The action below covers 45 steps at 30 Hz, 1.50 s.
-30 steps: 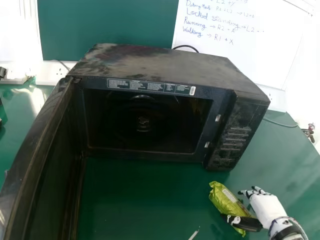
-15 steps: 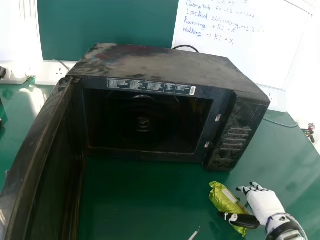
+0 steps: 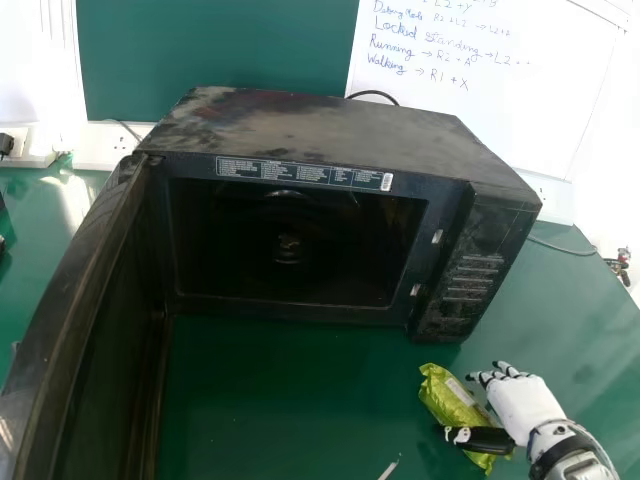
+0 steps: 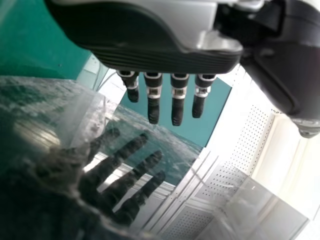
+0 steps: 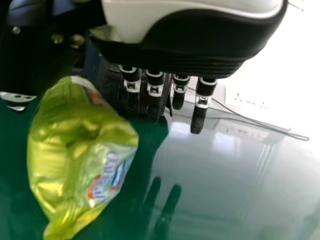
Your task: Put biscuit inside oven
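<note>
Fingers of the right hand found straight and apart, with the thumb extended across the near part of the packet; no closed grip observed. Fingers of the left hand likewise straight, holding nothing, beside a glossy surface that reflects them. The desk carries the oven, which faces the robot. Its door stands wide open on the robot's left, so access to the dark cavity appears adequate. The biscuit packet, in green wrapping, lies aslant on the desk, outside the oven and before its control-panel end. Step in hand, as assessed: securing the packet. The next move calls for closing the right fingers against the thumb, a lift above the cavity's lower lip, then a carry leftward and inward. Risk noted: the slick wrapper may slip or swivel under a one-sided push.
</note>
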Each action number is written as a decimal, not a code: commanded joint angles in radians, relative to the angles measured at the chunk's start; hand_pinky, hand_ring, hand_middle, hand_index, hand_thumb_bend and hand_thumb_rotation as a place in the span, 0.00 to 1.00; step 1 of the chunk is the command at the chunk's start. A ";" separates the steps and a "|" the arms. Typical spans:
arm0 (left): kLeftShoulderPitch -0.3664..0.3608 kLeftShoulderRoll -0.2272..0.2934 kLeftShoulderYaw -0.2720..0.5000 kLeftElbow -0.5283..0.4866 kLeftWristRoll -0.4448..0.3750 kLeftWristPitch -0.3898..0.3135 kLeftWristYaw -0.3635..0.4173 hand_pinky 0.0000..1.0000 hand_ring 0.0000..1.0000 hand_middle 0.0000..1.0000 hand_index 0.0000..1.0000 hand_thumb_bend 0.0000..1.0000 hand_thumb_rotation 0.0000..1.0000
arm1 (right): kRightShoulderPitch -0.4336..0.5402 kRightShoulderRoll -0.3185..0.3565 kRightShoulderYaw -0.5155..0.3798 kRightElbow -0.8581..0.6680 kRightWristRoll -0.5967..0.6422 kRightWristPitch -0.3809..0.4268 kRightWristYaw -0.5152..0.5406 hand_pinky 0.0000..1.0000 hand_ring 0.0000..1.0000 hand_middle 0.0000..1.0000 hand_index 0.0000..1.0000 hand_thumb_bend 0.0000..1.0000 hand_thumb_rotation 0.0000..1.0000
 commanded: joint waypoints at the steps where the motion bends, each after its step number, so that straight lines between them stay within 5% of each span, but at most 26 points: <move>1: 0.021 -0.032 -0.009 -0.009 0.005 -0.013 0.007 0.85 0.90 0.92 0.96 0.94 0.66 | -0.003 -0.025 0.010 0.003 -0.001 -0.008 0.012 0.82 0.87 0.91 0.91 1.00 0.60; 45: 0.048 -0.033 -0.044 -0.019 0.001 -0.028 0.021 0.86 0.90 0.92 0.96 0.94 0.65 | -0.004 -0.037 0.059 0.039 -0.099 -0.012 -0.017 0.89 0.89 0.93 0.92 0.98 0.58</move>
